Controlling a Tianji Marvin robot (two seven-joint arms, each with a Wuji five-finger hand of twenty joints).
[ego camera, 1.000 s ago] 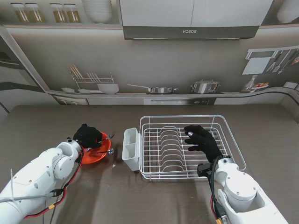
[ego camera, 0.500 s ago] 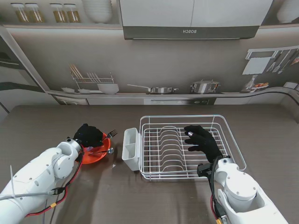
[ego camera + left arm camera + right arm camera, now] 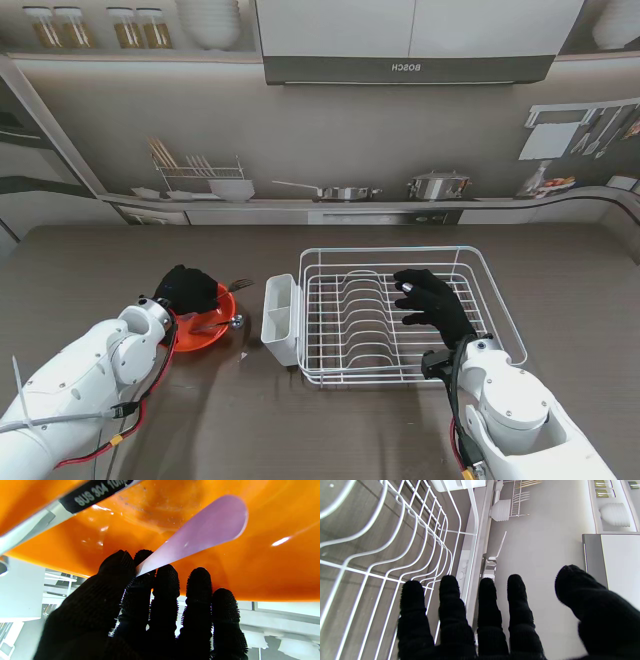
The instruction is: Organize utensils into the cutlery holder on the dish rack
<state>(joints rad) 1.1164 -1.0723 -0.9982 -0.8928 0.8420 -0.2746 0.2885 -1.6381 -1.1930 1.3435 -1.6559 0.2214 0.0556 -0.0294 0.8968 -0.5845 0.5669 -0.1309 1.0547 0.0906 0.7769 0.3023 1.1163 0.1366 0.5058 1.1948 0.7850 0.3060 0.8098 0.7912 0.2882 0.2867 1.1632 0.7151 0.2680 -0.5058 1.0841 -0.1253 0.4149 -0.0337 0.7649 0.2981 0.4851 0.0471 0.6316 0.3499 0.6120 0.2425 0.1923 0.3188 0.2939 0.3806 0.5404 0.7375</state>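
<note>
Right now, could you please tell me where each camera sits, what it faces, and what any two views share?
Stand view: above the shoulders, looking down at the table; both white arms, left robot hand over the orange plate, right robot hand over the dish rack, cutlery holder between.
Left wrist view: along the fingers, close to the orange plate, a purple utensil handle pinched.
Right wrist view: along spread fingers over the dish rack.
Shared: plate in stand and left wrist; rack in stand and right wrist.
</note>
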